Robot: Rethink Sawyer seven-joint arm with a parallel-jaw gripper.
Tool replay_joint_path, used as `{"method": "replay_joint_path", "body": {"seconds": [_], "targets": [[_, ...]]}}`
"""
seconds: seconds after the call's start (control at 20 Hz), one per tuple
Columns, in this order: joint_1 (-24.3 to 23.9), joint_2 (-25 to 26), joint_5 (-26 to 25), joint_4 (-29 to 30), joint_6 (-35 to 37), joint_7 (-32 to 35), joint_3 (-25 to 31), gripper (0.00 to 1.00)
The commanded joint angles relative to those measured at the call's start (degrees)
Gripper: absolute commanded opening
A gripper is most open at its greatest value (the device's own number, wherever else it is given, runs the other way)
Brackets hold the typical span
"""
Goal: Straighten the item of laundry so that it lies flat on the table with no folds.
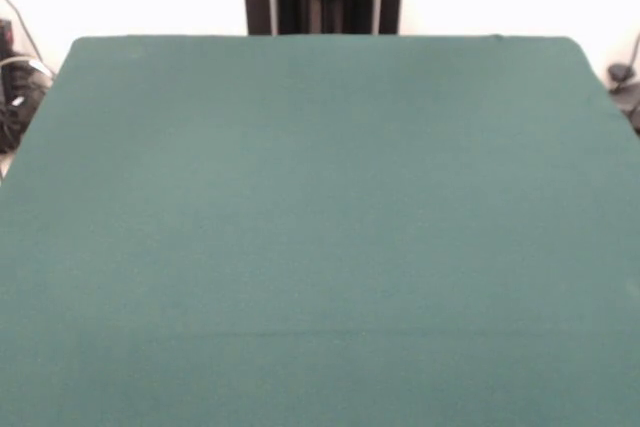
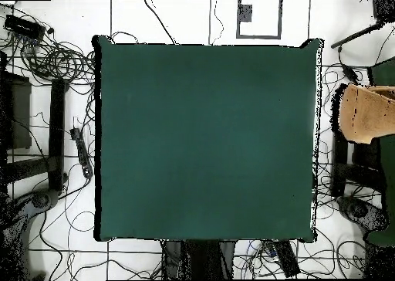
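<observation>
Bare table [image 1: 320,227] — pincer out of sight, grip impossible to tell.
Towel [image 2: 369,114] seemingly beyond table edge — wait, then pull corners apart.

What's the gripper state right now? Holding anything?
Gripper: not in view in either camera, so its state can't be told.
Towel: off the table, beside its edge in the overhead view, not held by the robot.

Dark green table [image 1: 320,227]; tan towel [image 2: 369,114] off its edge, crumpled.
</observation>
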Motion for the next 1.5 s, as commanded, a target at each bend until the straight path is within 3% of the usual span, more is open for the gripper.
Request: {"method": "replay_joint_path", "body": {"seconds": [0.05, 0.5, 1.05, 1.5], "targets": [[5.2, 0.9, 0.7, 8.9, 0.9, -0.4, 2.3, 0.00], [7.8, 1.9, 0.8, 6.2, 4.7, 2.2, 1.6, 0.00], [11.5, 2.9, 2.3, 6.4, 2.5, 10.3, -0.1, 0.00], [13.4, 3.3, 3.7, 5.0, 4.8, 13.8, -1.3, 0.00]]}}
